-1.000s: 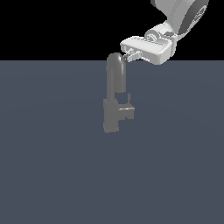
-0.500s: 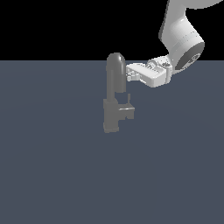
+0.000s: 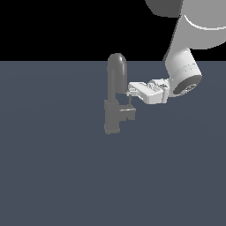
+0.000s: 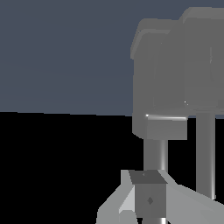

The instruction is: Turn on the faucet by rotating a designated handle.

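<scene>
The grey worktop carries the faucet, standing well short of its far edge, about midway along. The white arm reaches in from the exterior view's right. Its fingers sit beside the spout, just above the handle; I cannot tell how wide they stand.

White rounded arm, grey joints

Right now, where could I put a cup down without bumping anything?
The floor is bare on the exterior view's left of the faucet and all across the front. It is crowded on the faucet's right, where the gripper sits just above the handle.
</scene>
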`<act>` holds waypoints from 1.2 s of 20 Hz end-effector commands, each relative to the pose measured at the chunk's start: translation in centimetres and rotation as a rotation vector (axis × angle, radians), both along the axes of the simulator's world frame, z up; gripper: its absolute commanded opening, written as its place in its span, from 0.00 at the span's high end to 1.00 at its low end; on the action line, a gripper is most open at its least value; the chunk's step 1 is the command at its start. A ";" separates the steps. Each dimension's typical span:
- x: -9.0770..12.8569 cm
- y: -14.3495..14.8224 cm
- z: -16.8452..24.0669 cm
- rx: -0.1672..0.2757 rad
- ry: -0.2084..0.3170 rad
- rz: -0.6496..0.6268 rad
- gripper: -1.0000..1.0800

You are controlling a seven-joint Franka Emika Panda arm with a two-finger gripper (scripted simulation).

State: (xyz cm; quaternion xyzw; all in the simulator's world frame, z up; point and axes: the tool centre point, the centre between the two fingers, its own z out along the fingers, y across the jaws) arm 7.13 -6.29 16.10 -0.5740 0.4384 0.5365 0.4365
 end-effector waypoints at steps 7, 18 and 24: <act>0.2 0.3 -1.9 0.039 0.048 -0.041 1.00; -0.4 0.2 -1.6 0.035 0.042 -0.037 1.00; -1.5 0.0 -1.3 0.035 0.042 -0.037 1.00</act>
